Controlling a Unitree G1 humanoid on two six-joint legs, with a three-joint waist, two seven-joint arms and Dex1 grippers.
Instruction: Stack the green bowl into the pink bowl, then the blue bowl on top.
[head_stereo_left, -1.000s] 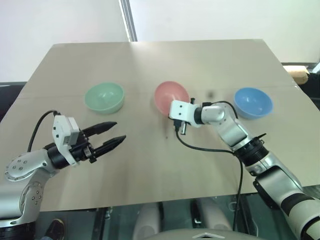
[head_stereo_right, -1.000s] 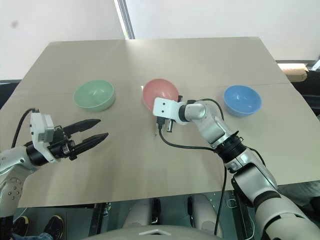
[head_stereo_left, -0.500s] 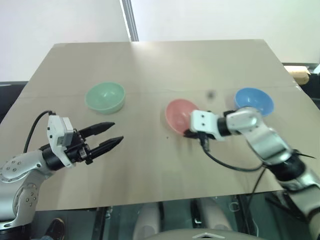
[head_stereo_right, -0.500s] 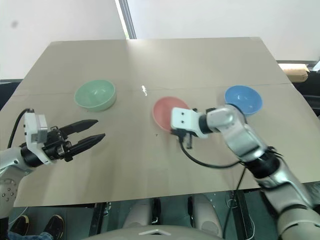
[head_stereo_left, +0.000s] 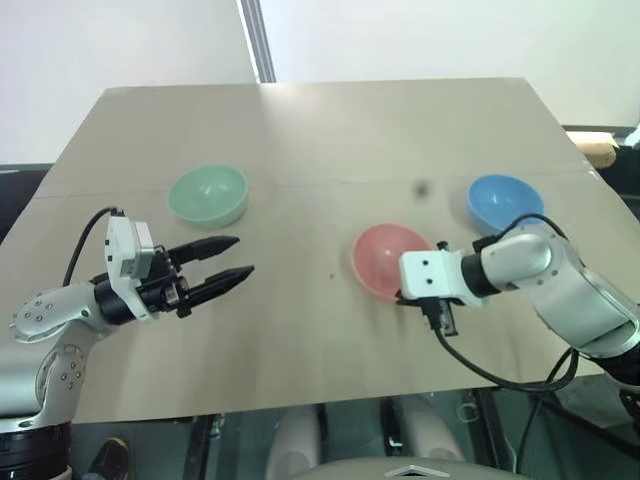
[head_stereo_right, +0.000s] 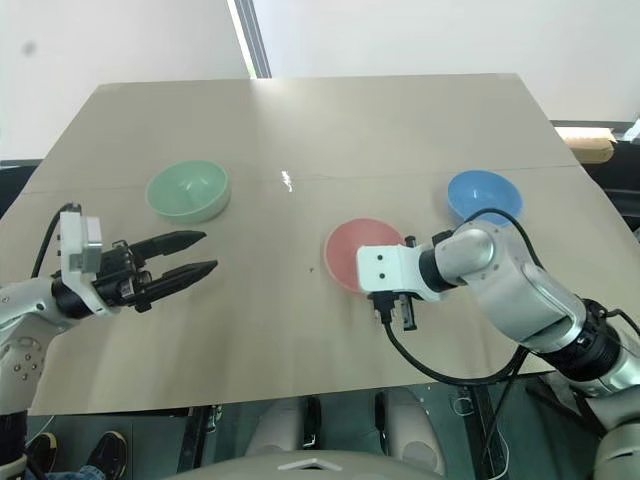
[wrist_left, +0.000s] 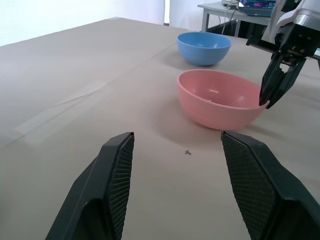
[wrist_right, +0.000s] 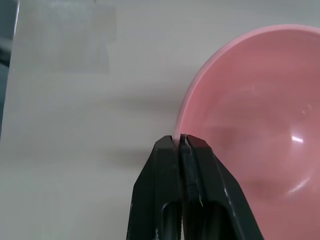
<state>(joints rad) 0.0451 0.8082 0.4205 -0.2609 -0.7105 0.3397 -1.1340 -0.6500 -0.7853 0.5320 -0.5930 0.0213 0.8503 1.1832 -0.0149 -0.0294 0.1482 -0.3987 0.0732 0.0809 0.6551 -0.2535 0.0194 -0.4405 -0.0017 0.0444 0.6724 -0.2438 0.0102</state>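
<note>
The right gripper hides part of the smooth pink bowl, near-centre on the table, its fingers pinched on the rim; left gripper gapes empty.

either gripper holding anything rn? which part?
Right gripper pinches the pink bowl by its rim, on the edge nearest the robot. Left gripper is open, holding nothing.
</note>
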